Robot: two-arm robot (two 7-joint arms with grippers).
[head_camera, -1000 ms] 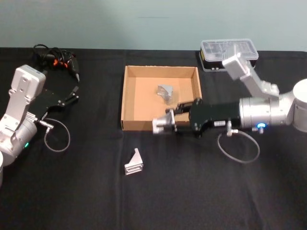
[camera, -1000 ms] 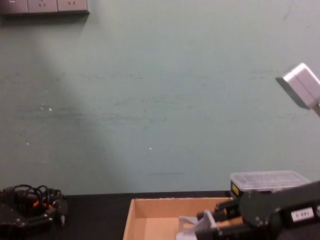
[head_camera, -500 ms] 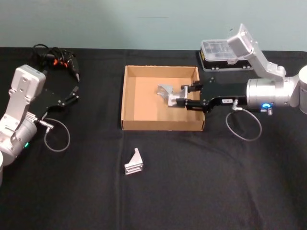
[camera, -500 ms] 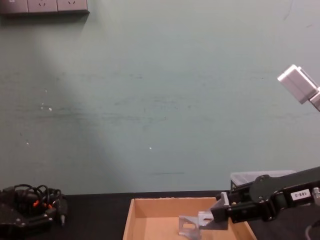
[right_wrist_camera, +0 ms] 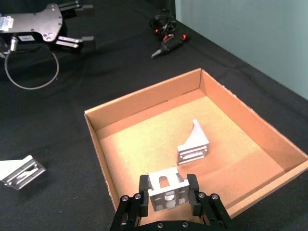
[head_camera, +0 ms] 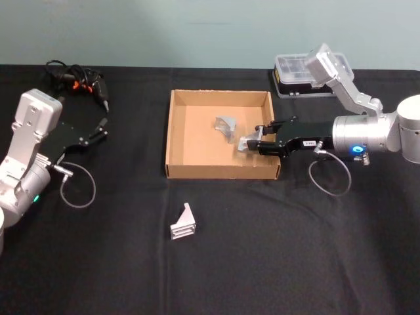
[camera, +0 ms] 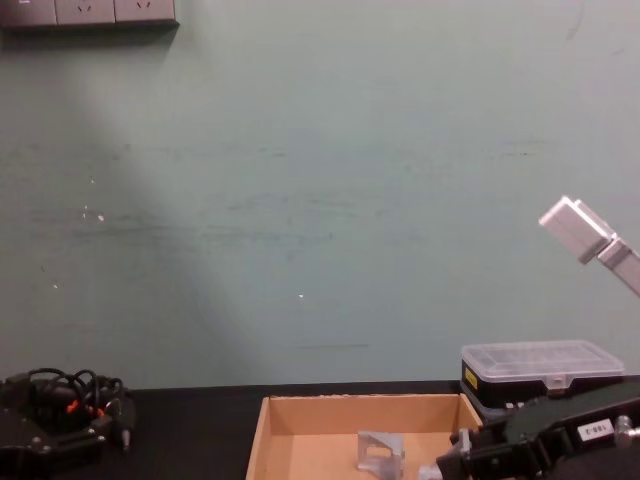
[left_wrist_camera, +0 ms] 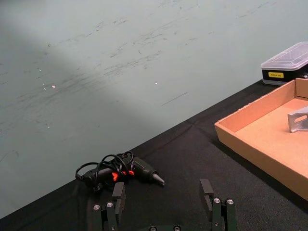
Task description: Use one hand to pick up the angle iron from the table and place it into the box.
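My right gripper is shut on an angle iron and holds it inside the tan cardboard box, near the box's right front corner. In the right wrist view the held angle iron sits between the black fingers just above the box floor. Another angle iron lies in the box's middle, and one more angle iron lies on the black table in front of the box. My left gripper is parked at the far left, open.
A clear-lidded plastic case stands behind the box's right corner, under my right arm's elbow. A black hand tool with coiled cable lies at the back left. A cable loop hangs from my right wrist.
My right gripper carried the angle iron from the box's front edge in over the box, then drew back to the right and lowered. The left arm stayed still.
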